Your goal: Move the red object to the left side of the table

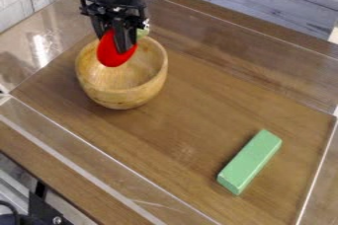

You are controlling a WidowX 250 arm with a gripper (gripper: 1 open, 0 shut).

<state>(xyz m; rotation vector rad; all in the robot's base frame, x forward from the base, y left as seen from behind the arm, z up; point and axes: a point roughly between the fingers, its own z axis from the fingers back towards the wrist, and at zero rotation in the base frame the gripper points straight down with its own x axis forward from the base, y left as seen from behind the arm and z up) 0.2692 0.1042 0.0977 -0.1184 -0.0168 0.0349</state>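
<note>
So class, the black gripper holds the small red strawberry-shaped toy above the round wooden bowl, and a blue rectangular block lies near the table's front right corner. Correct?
Not quite: the rectangular block is green, not blue, as the camera view shows. The gripper does hold the red toy above the wooden bowl.

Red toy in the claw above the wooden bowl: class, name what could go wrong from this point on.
1. The claw grips only the upper part of the red toy; most of it hangs below, so it might slip and drop into the wooden bowl.
2. The toy hangs close over the bowl's rim, so a sideways move without lifting could clip and shift the bowl.
3. The clear wall edges the table's left side; the claw might bump it.
</note>
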